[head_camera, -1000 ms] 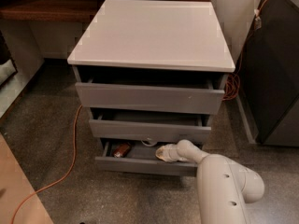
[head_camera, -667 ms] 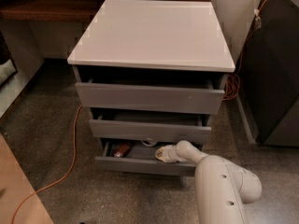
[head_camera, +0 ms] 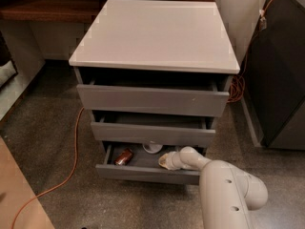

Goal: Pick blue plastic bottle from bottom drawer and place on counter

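The bottom drawer [head_camera: 143, 173] of the grey cabinet is pulled open. On its floor lie a reddish-brown can [head_camera: 124, 157] at the left and a white round bowl [head_camera: 152, 148] at the back middle. My gripper [head_camera: 165, 161] reaches down into the drawer, just right of the bowl, at the end of my white arm [head_camera: 224, 185]. The blue plastic bottle does not show; it may be hidden behind the gripper. The glossy white counter [head_camera: 157, 32] on top of the cabinet is bare.
The two upper drawers [head_camera: 152, 100] are also partly open and overhang the bottom one. An orange cable [head_camera: 74, 151] runs over the floor at the left. A dark cabinet [head_camera: 281, 75] stands at the right. A brown wooden shelf [head_camera: 47, 8] is at the back left.
The gripper has shifted very slightly left and lower inside the bottom drawer. The can and the bowl have moved slightly forward with the drawer.
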